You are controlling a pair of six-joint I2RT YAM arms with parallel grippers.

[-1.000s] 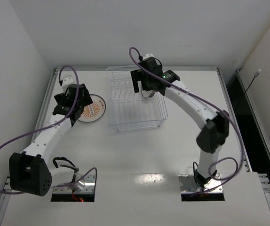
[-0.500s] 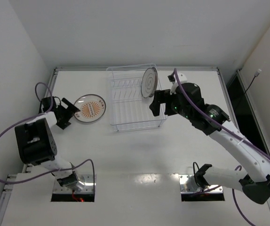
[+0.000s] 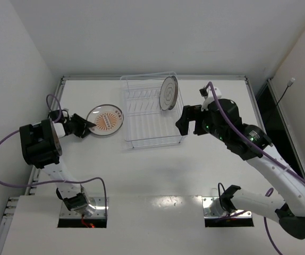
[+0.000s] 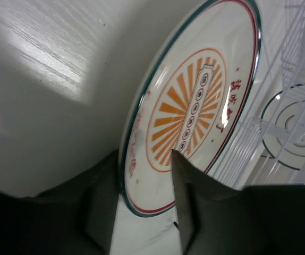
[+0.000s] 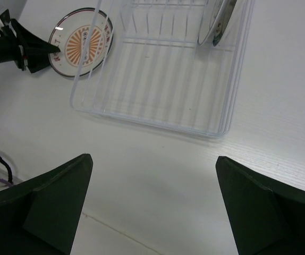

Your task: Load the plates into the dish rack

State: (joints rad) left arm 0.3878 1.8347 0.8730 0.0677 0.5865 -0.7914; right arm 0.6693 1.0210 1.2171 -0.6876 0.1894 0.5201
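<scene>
Counting the plates shows the progress, so I go from the near side of the table [image 3: 158, 180] to the far side. Nearest, close to the left edge and about halfway along it, lies the orange plate [image 3: 107, 119]. It is outside the dish rack [image 3: 155, 127], just beside the rack's left wall. The rack stands in the far half of the table, near the middle of the far edge. In its far right corner a plate with a dark ring [image 3: 168, 93] stands upright between the prongs, so I judge this one as loaded. A third plate stands in the rack right beside it. So two plates are done, the orange one is in work, and the other rows of the rack are free.

Now the arms. The left arm is folded along the left edge, with its forearm low and pointing toward the rack. The left gripper [image 3: 86, 127] is clamped narrow on the left rim of the orange plate, one finger [image 4: 184, 212] over the painted face and the other under it. The plate looks a little tilted, but whether it is off the table I cannot tell. The right arm reaches forward from its base at the near edge. The right gripper [image 3: 188, 123] hangs above the table just beside the rack's right wall, jaws spread wide and holding nothing.
</scene>
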